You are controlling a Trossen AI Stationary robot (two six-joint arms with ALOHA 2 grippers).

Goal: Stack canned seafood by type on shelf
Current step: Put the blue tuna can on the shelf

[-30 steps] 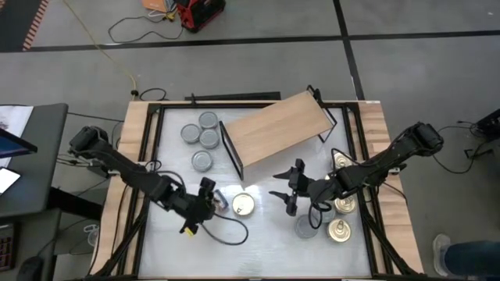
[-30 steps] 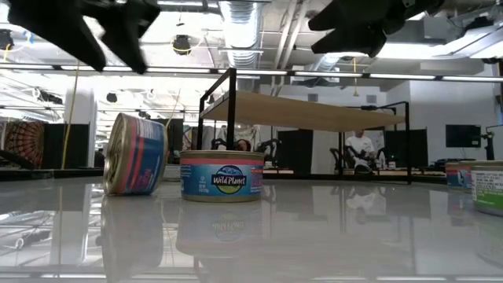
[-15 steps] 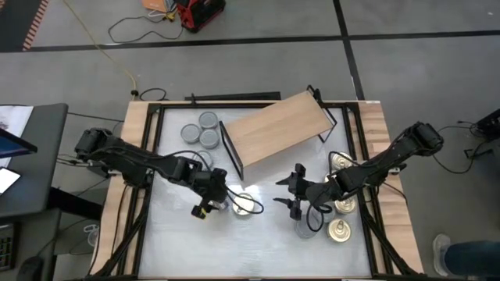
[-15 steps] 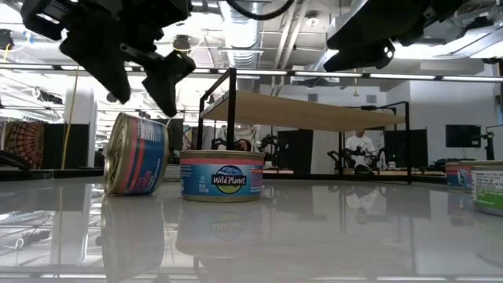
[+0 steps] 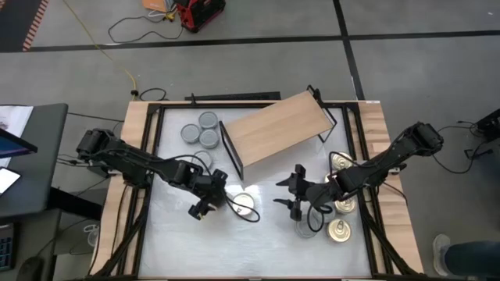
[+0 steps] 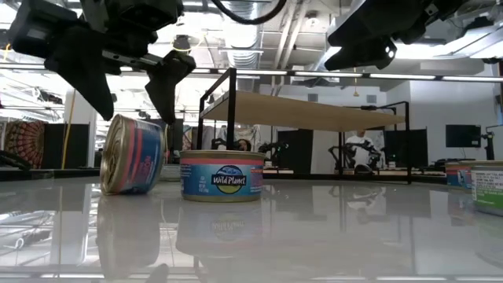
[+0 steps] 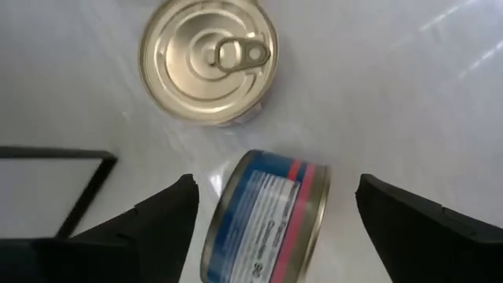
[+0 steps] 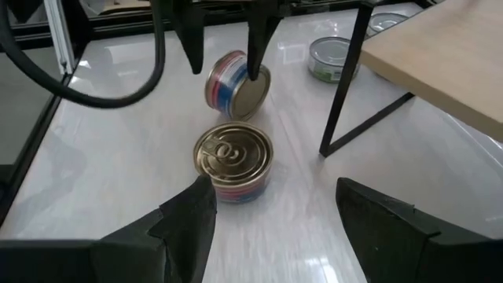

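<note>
A blue-and-red tin (image 7: pixel 267 220) stands on its rim on the white table (image 5: pixel 258 242), left of centre. Beside it a gold-lidded tin (image 5: pixel 244 204) sits flat. My left gripper (image 6: pixel 130 94) is open and hangs just above the tin on its rim. One finger (image 8: pixel 257 47) stands before its gold face and the other (image 8: pixel 191 39) behind it, and neither visibly touches it. My right gripper (image 5: pixel 287 195) hovers open and holds nothing, to the right of the flat tin (image 8: pixel 233 161). The shelf (image 5: pixel 273 134) stands on its black legs at the far middle.
Several grey-topped tins (image 5: pixel 205 133) sit far left of the shelf. Gold-lidded tins (image 5: pixel 341 204) and a grey one (image 5: pixel 305 226) lie near the right edge under my right arm. A green tin (image 8: pixel 330 59) sits behind a shelf leg (image 8: pixel 346 86). Black rails frame the table.
My left gripper has moved only a little across the table. It has come down over the tin on its rim, turned, and opened wider. My right gripper has tipped a little in place. Neither tin has moved.
</note>
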